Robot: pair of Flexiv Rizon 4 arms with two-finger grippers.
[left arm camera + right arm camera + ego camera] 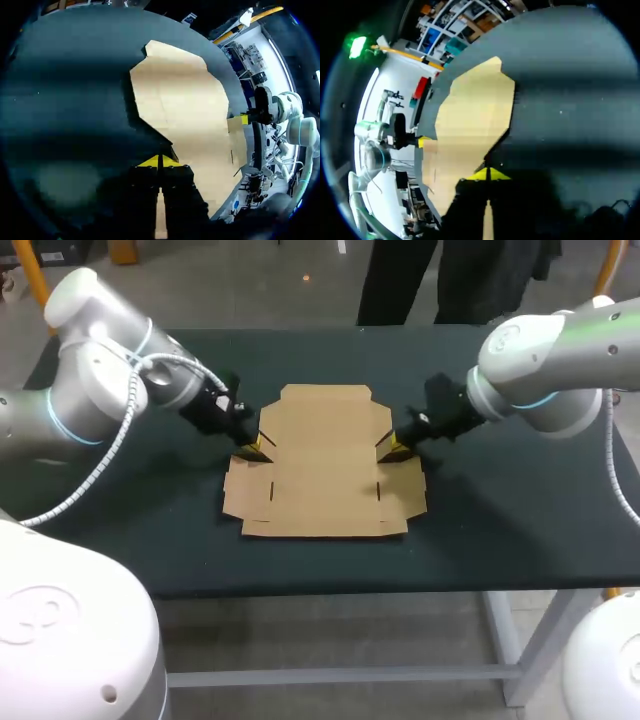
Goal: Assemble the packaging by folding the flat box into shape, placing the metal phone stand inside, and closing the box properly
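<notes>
Left tool and right tool flank the flat box.

Soft overhead light, broad shadow bands across the table

The head view looks down from high behind the robot and is far enough off to take in nearly the whole dark worktop, with the flat box near its middle. The left wrist view sits low and close behind the left gripper, facing across the flat box toward the right gripper. The right wrist view mirrors it, looking the opposite way from close behind the right gripper. All three share the flat box and the worktop around it.
</notes>
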